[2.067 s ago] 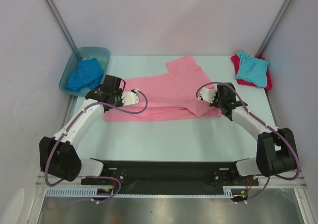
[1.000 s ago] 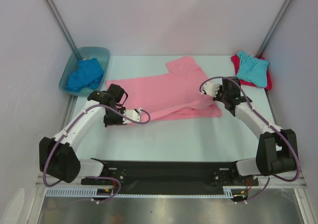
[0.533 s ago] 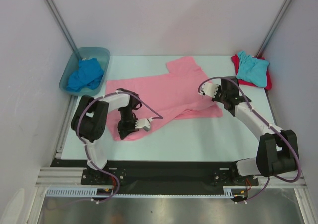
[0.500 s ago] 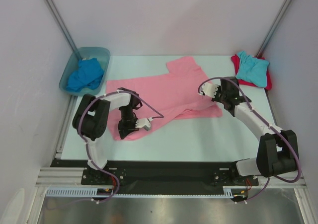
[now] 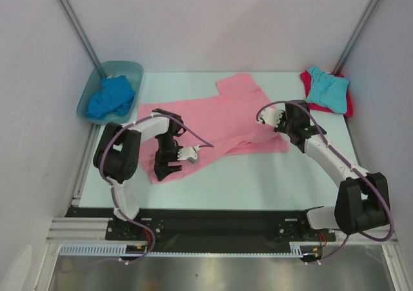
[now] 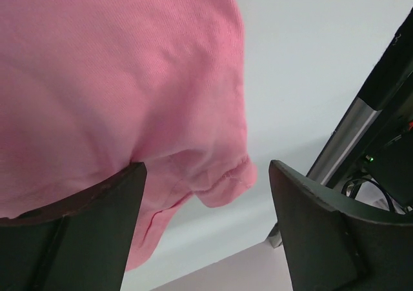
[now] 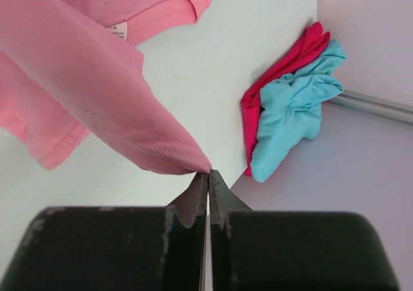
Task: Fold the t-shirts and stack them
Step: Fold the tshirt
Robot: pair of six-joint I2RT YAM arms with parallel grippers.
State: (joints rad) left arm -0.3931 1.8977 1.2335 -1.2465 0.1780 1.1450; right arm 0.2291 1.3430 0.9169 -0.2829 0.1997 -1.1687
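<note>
A pink t-shirt (image 5: pixel 219 117) lies spread across the middle of the table, its near-left corner drawn toward the front. Over that corner my left gripper (image 5: pixel 164 165) stands open; in the left wrist view the pink hem (image 6: pixel 219 178) hangs loose between the wide-apart fingers (image 6: pixel 97 233) of the left gripper (image 6: pixel 206 200). My right gripper (image 5: pixel 288 131) is shut on a raised fold at the shirt's right side, and the right wrist view shows the right gripper (image 7: pixel 208 175) pinching the pink cloth (image 7: pixel 84 91). A royal blue t-shirt (image 5: pixel 111 97) sits bunched in the tub. A turquoise t-shirt (image 5: pixel 327 88) lies on a red one (image 5: pixel 347 105).
The translucent blue-green tub (image 5: pixel 132 68) stands at the back left corner. The turquoise (image 7: pixel 290 110) and red (image 7: pixel 284 65) pile sits by the right wall at the back. Grey walls and metal posts enclose the white table (image 5: pixel 258 175); the black rail runs along the front.
My left gripper dragged the pink shirt's left corner toward the front, then opened and let it go. The right gripper stayed shut on its fold, hardly moving.
</note>
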